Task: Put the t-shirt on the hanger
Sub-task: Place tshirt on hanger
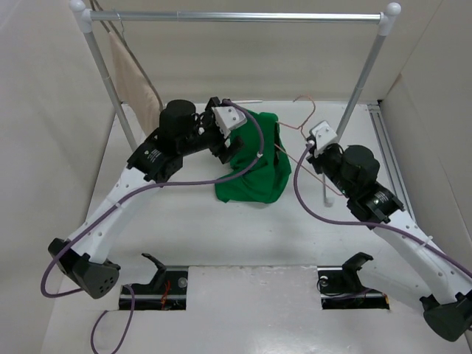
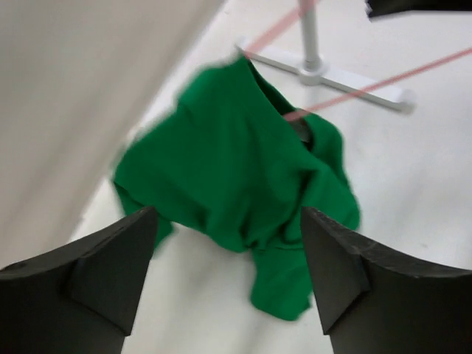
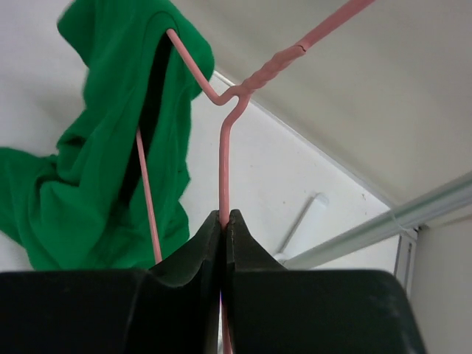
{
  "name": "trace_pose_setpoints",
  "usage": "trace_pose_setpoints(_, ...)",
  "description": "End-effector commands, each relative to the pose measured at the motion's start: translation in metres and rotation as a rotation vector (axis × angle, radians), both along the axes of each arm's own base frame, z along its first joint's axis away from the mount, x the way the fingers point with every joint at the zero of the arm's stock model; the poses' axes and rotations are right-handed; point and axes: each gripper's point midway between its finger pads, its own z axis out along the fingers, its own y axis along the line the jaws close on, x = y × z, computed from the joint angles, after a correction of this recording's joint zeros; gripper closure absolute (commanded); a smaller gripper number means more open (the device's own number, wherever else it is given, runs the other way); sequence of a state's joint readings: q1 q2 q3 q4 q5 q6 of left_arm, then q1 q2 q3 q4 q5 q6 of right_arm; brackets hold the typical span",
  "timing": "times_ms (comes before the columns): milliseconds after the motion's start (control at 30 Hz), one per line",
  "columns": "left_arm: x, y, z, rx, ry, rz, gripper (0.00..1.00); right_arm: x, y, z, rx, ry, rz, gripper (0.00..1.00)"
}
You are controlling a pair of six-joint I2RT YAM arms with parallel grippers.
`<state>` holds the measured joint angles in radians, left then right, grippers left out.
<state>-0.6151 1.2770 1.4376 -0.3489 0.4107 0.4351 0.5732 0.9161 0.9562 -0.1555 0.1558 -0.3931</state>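
The hanger [image 3: 221, 169] is clamped in the right gripper [image 3: 223, 217] jaws; the open, empty left gripper [image 2: 227, 221] jaws are to be closed on loose t-shirt [image 2: 236, 169] cloth.

No legible text, brand or number in any view. Tiny pale marks on left arm motor housing [image 1: 153, 155] and right arm motor housing [image 1: 380, 198], too small to read.

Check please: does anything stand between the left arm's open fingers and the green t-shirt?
Nothing visible does. In the left wrist view the left gripper stands open, and the green t-shirt hangs on the hanger just beyond its fingers, above the white table, with no object between. The pink wire hanger sticks out only from the shirt's far side.
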Motion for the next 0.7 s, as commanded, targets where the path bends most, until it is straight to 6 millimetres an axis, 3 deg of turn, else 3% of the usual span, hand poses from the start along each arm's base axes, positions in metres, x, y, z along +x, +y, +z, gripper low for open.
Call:
trace_pose_setpoints(0, 0.011, 0.014, 0.058, 0.019, -0.304, 0.009, 0.24, -0.013, 0.03, 0.019, 0.021, -0.12, 0.214, 1.0)
trace_pose_setpoints(167, 0.026, -0.004, 0.008, 0.186, -0.338, -0.128, 0.11, -0.025, 0.044, 0.023, 0.013, -0.173, 0.328, 1.0)
trace_pose_setpoints(267, 0.032, -0.013, -0.003, 0.256, -0.35, -0.205, 0.08, -0.026, 0.049, 0.016, -0.001, -0.163, 0.359, 1.0)
trace_pose_setpoints(300, 0.04, -0.012, -0.028, 0.311, -0.29, -0.221, 0.08, -0.026, 0.049, 0.01, -0.005, -0.153, 0.359, 1.0)
trace_pose_setpoints(400, 0.053, -0.006, -0.048, 0.374, -0.255, -0.31, 0.09, -0.027, 0.051, 0.007, -0.005, -0.151, 0.373, 1.0)
trace_pose_setpoints(500, 0.052, 0.007, -0.064, 0.372, -0.17, -0.369, 0.12, -0.026, 0.054, -0.003, -0.011, -0.133, 0.385, 1.0)
trace_pose_setpoints(633, 0.051, 0.015, -0.097, 0.456, -0.112, -0.411, 0.4, -0.02, 0.06, -0.019, -0.021, -0.104, 0.395, 1.0)
trace_pose_setpoints(667, 0.05, 0.018, -0.109, 0.484, -0.079, -0.414, 0.54, -0.021, 0.061, -0.021, -0.021, -0.104, 0.405, 1.0)
